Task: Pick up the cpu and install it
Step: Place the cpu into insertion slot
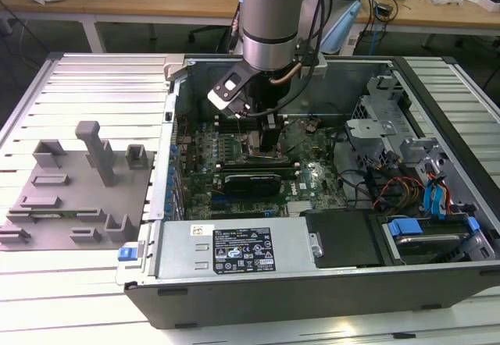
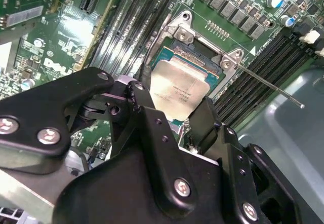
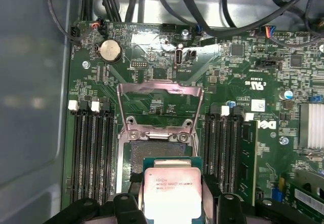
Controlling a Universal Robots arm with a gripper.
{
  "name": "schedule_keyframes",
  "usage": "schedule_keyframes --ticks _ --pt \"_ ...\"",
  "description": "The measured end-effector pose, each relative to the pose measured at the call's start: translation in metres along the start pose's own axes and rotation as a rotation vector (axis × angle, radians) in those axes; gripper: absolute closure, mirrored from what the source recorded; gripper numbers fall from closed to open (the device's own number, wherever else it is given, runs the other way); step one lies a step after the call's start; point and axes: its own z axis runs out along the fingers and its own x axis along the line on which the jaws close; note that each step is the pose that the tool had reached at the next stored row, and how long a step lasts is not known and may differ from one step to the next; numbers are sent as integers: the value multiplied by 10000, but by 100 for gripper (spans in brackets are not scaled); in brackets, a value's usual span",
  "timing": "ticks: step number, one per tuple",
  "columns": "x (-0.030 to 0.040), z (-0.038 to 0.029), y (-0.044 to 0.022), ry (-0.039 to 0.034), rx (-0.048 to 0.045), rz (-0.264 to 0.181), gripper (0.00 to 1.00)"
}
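Contact shows on 2 opposite edges of the small, thin, square cpu [image 3: 172,191] with its silvery-white metal top. The black 2-fingered gripper [image 3: 172,206] is clamped on it, 1 finger against each side, in both wrist views.

In the exterior view the gripper [image 1: 268,138] reaches down inside the open dark metal computer case [image 1: 312,298] over the green motherboard [image 1: 312,169]. The grey plastic fixture blocks [image 1: 78,197] lie well apart at 9 o'clock from it.

The cpu hangs close over the dark square socket [image 3: 152,153], whose silver metal load plate [image 3: 159,86] stands raised. I cannot tell whether the chip touches the socket.

The chip is probably light and stiff, with a slick top and a delicate underside. The bare side edges are the sensible hold, with the chip kept level, since a tilted chip could damage the socket's fine contacts.
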Motion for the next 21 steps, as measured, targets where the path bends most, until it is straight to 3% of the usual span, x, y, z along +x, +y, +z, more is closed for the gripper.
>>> schedule_keyframes --ticks 4,8,21 --pt "35 63 -1 13 -2 1 45" --pt "38 78 -1 15 -3 0 45" --pt "58 216 13 12 7 53 45"
